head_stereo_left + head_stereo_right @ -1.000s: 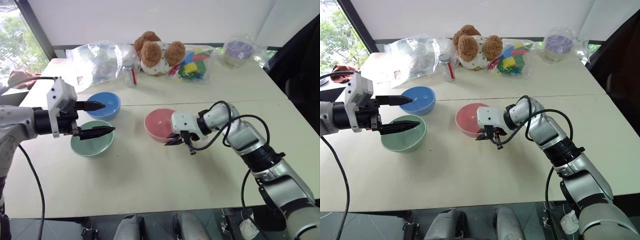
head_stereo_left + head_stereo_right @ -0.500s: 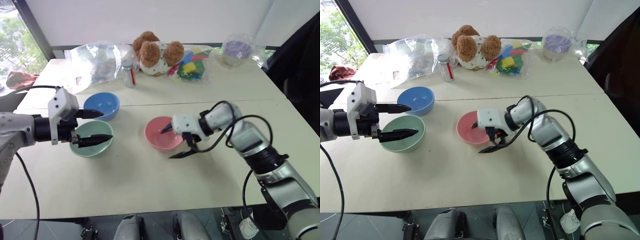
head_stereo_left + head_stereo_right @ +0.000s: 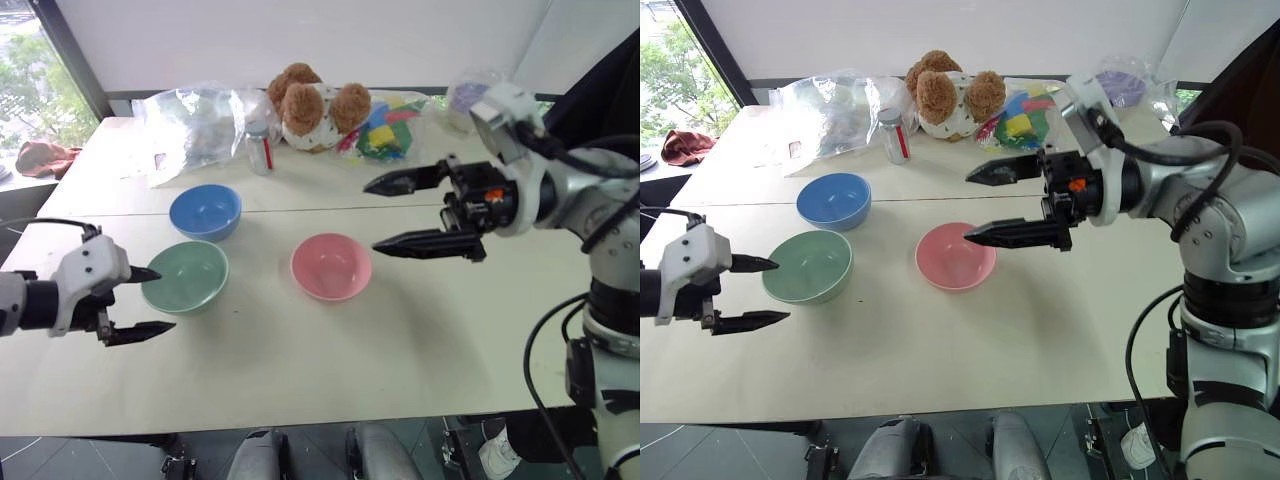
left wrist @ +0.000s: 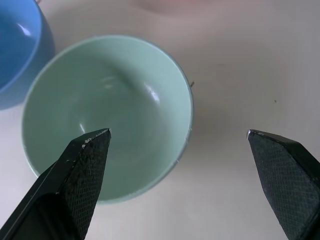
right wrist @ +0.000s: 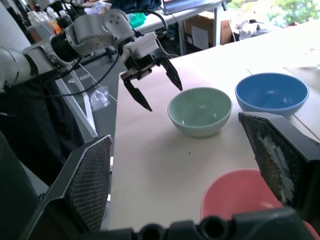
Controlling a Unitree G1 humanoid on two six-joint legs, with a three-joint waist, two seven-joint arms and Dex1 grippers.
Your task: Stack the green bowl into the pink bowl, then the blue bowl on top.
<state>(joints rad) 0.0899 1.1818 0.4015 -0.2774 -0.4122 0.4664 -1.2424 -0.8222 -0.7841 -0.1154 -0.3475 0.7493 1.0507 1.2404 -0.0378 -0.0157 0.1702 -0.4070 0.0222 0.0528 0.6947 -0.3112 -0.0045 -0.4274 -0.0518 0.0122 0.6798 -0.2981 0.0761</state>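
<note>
The green bowl (image 3: pixel 185 277) stands upright on the table at the left, with the blue bowl (image 3: pixel 205 211) just behind it and the pink bowl (image 3: pixel 331 266) apart at the centre. All three are empty. My left gripper (image 3: pixel 160 300) is open and low at the green bowl's near-left side, one fingertip (image 4: pixel 95 142) over its rim. The bowl's rim lies between its fingers, not gripped. My right gripper (image 3: pixel 371 215) hangs open and empty in the air, above and to the right of the pink bowl, pointing left.
Along the back of the table sit a teddy bear (image 3: pixel 310 105), clear plastic bags (image 3: pixel 195 120), a small bottle (image 3: pixel 258 145), a bag of coloured blocks (image 3: pixel 385 130) and a clear tub with purple filling (image 3: pixel 1120 88). A seam (image 3: pixel 300 212) crosses the tabletop behind the bowls.
My right gripper opened, left the pink bowl's rim and rose up and to the right. My left gripper sank and drew back from above the green bowl to its near-left side.
</note>
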